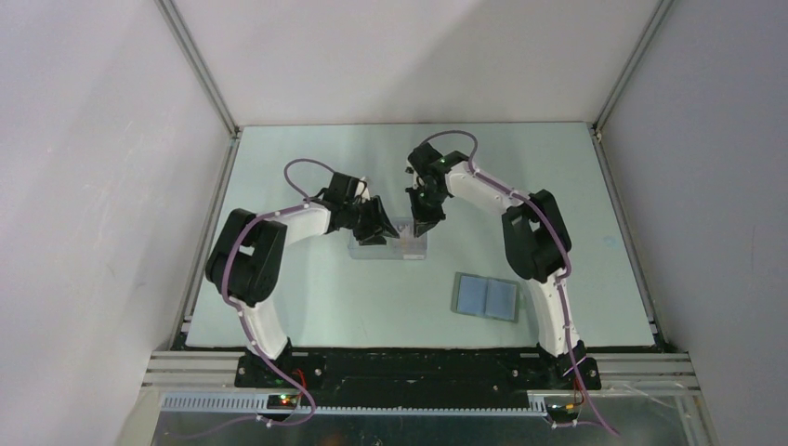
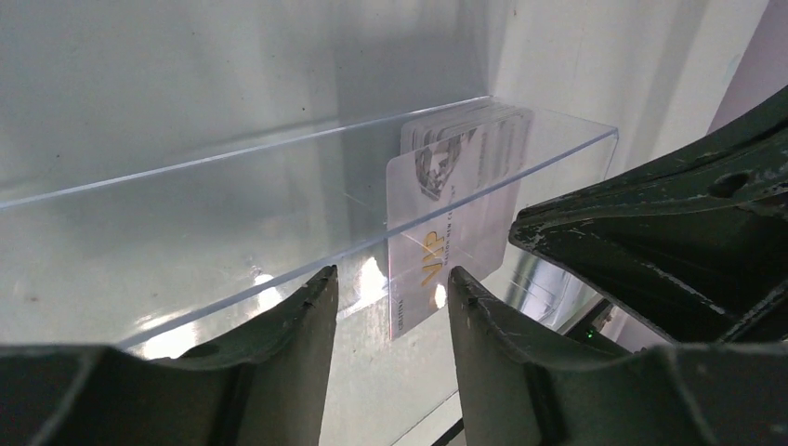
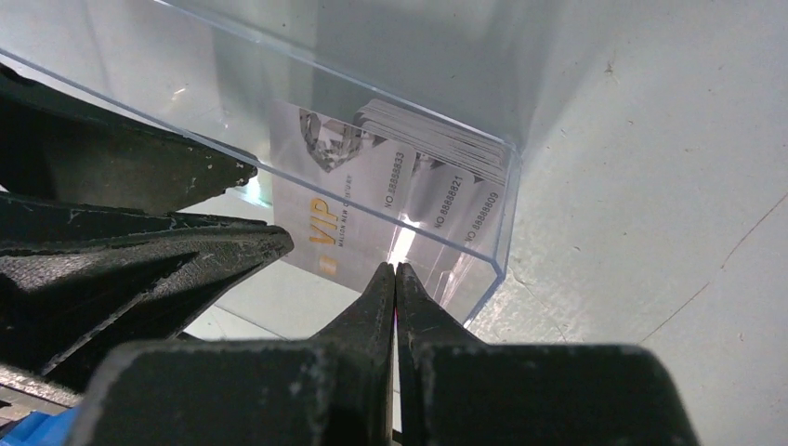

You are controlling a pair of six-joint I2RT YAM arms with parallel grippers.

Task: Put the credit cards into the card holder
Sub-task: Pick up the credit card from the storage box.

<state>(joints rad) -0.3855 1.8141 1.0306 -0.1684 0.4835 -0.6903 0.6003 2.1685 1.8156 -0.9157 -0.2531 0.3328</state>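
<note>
The cards (image 3: 446,149) stand on edge in a stack at one end of the clear box (image 1: 410,247), mid-table, with both arms bent in over it. One card marked VIP (image 3: 339,200) leans out in front of the stack. The right gripper (image 3: 397,269) is pressed fully shut, its tips at that card's lower corner (whether they nip the card I cannot tell). The left gripper (image 2: 392,276) stands about half open at the box's near wall, facing the VIP card, with nothing between its fingers. The wallet (image 1: 485,297) lies open, blue side up, near the right arm and well apart from the box
</note>
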